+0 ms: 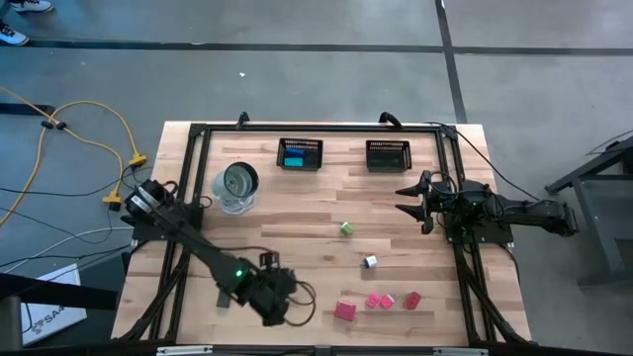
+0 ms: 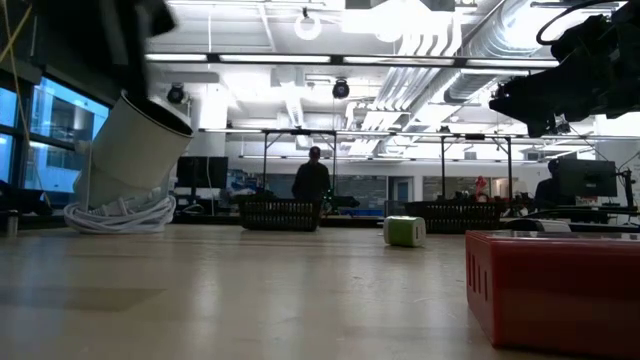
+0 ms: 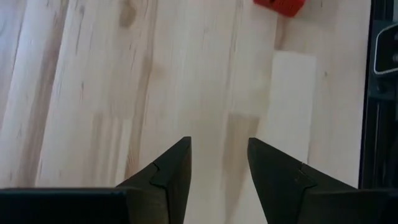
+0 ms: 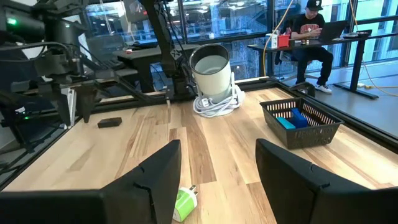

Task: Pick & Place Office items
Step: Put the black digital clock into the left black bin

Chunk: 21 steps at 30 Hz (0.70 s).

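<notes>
Hovering at the high view's lower left, the left gripper (image 1: 282,309) is empty with jaws parted, near the pink pieces (image 1: 379,302) (probably its next pick). At right of centre, the right gripper (image 1: 406,198) hangs open by the far baskets (image 1: 300,154). Its wrist view shows the green piece (image 4: 184,203) between its fingers.

I see a pale wooden bench (image 1: 297,247) with a black frame running round its edges. Along the far edge sit two black mesh baskets: the left basket (image 1: 300,154) and the right basket (image 1: 388,155), well apart. Nearer the far left corner stands a white open-topped cylinder, tilted, on a coil of white cable (image 4: 214,104). A small flat black piece (image 4: 109,122) lies near the left edge. Off the bench, yellow cables (image 1: 94,138) trail over the grey floor. Beyond, a person (image 4: 309,34) sits at a desk.
</notes>
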### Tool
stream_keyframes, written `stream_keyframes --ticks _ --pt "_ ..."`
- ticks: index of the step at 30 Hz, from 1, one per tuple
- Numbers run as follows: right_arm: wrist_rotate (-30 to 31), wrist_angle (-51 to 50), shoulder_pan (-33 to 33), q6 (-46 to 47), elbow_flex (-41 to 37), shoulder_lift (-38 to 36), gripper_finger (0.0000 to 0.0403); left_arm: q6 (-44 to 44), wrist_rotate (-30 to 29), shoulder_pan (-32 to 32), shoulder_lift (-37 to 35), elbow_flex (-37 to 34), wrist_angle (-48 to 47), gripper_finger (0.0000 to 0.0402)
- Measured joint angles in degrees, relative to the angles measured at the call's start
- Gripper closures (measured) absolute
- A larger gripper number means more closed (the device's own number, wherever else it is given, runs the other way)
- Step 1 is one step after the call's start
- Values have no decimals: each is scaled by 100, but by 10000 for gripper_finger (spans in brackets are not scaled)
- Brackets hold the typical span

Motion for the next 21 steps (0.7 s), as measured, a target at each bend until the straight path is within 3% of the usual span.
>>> stream_keyframes --ticks 16,21 --pt "1 0 -1 0 0 1 208 -3509 -397 -1161 -2 0 -1350 252" --pt "0 0 -1 -1 2 0 208 -4636 3 -1176 -1 0 -1731 252"
